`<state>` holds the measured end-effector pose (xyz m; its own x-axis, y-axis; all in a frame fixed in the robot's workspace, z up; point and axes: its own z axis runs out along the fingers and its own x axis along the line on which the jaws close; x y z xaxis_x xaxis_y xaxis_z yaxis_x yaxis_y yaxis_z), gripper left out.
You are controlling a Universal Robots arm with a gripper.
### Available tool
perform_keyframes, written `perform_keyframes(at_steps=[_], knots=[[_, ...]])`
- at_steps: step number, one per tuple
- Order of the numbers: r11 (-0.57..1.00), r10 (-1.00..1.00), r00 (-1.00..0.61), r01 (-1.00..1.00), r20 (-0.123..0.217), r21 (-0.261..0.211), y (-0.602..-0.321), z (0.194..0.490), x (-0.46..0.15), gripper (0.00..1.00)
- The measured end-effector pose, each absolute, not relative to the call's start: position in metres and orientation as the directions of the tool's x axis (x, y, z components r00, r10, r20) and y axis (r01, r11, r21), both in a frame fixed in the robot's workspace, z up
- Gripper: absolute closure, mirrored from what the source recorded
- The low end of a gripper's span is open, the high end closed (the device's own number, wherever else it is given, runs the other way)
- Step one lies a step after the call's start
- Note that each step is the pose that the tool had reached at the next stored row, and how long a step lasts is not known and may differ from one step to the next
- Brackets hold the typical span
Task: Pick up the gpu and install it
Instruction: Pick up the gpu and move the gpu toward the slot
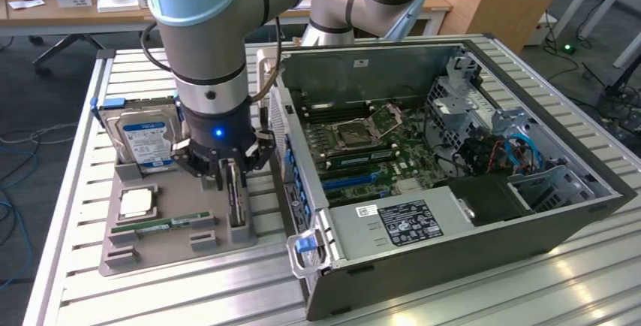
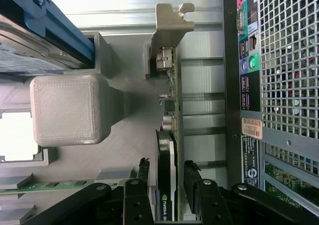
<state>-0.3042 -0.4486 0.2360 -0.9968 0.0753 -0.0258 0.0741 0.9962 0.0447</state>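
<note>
Right at the near edge, you have the slatted metal desk (image 1: 150, 296). A grey parts tray (image 1: 165, 255) lies on it at the exterior view's left, and an open computer case (image 1: 470, 243) lies on its side at the exterior view's right. The case's near end holds the power supply (image 1: 401, 221) with its label facing up.

On the near part of the tray, a narrow green memory stick (image 1: 161, 226) stands on edge. A processor (image 1: 137, 202) sits just beyond it.

The gpu (image 1: 239, 209) stands on edge in a slot along the tray's right side, next to the case's rear panel. It is seated in the tray, not lifted.

Your end effector (image 1: 233, 179) is down over the gpu with its jaws part open. In the wrist view the two black fingers (image 2: 143, 172) stand one on each side of the card, the black shroud facing one and the green board facing the other. A thin gap shows on each side, so nothing is gripped. The gpu's silver bracket (image 2: 168, 28) is at the end of the card nearer the hard drive.

Farther back, the hard drive (image 1: 143, 140) with its blue label stands at the tray's far end. The arm (image 1: 206, 40) rises above it. Inside the case, the motherboard (image 1: 371, 146) lies beyond the power supply.
</note>
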Motion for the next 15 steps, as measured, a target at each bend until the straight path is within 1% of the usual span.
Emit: perform_keyframes(at_steps=[15], knots=[[0.996, 0.075, -0.997, 0.074, -0.026, 0.046, -0.4467, 0.2327, -0.3053, 0.58]])
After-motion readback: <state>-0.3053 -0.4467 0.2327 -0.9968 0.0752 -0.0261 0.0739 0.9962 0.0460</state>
